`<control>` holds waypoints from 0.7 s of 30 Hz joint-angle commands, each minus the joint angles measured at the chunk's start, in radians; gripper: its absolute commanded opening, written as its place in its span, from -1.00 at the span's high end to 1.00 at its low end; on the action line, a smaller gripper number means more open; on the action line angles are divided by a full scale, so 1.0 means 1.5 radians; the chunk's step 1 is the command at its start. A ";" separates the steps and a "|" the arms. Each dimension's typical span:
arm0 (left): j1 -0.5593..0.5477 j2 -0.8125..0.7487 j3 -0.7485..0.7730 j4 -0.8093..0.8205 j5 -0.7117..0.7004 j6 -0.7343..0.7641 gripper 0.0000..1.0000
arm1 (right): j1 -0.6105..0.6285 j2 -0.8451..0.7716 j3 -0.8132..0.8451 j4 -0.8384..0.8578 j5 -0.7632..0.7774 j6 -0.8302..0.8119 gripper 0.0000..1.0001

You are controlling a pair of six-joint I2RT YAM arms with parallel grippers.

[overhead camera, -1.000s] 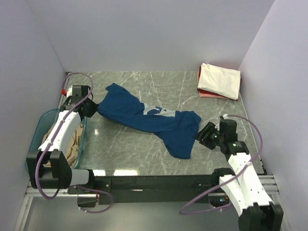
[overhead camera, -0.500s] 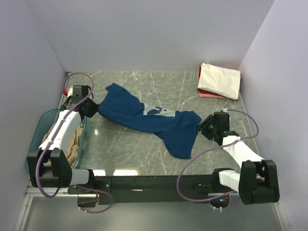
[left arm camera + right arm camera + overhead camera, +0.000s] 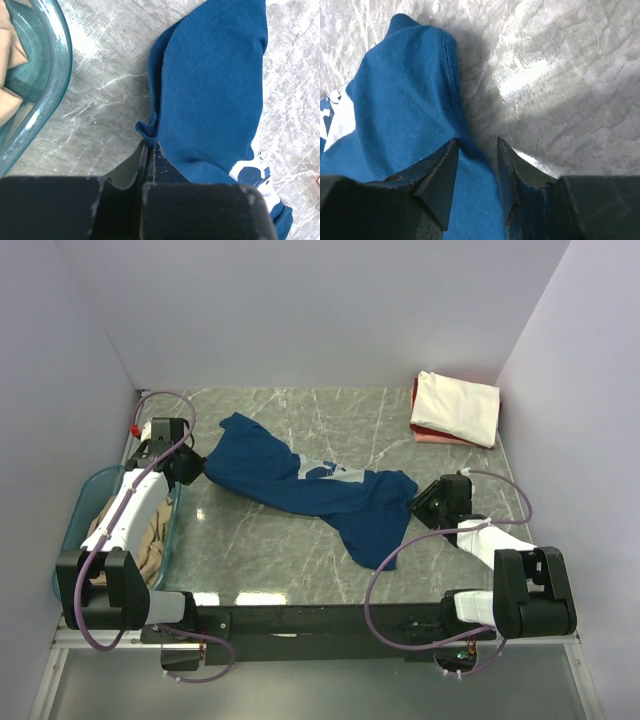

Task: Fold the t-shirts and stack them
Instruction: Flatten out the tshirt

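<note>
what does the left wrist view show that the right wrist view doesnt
Only left wrist: the teal tub holding tan cloth, and the left claw pinched shut on a fold of the navy t-shirt. Only right wrist: the right claw, jaws apart over the shirt's stitched edge. Both: the navy t-shirt, its pale print and the marble table.

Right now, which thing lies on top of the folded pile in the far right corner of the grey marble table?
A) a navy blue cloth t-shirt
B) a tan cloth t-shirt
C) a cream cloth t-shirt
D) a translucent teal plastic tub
C: the folded cream t-shirt lies on top, and only an edge of the red t-shirt shows beneath it.
</note>
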 commanded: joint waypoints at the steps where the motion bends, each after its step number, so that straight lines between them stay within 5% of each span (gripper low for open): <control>1: 0.003 -0.010 -0.003 0.018 0.003 0.010 0.99 | 0.000 0.001 -0.009 0.050 0.000 0.010 0.13; 9: 0.003 -0.011 -0.009 0.018 -0.001 0.007 0.99 | 0.003 0.057 -0.006 0.092 -0.043 0.023 0.29; 12: 0.003 -0.013 -0.011 0.016 -0.003 0.008 0.99 | 0.003 0.058 0.011 0.089 -0.063 0.025 0.63; 15: 0.004 -0.014 -0.008 0.009 -0.005 0.011 0.99 | 0.003 0.025 0.025 0.051 -0.071 0.019 0.97; 21: 0.004 -0.029 0.002 -0.009 -0.026 0.017 0.99 | 0.000 -0.111 0.133 -0.120 -0.070 -0.019 1.00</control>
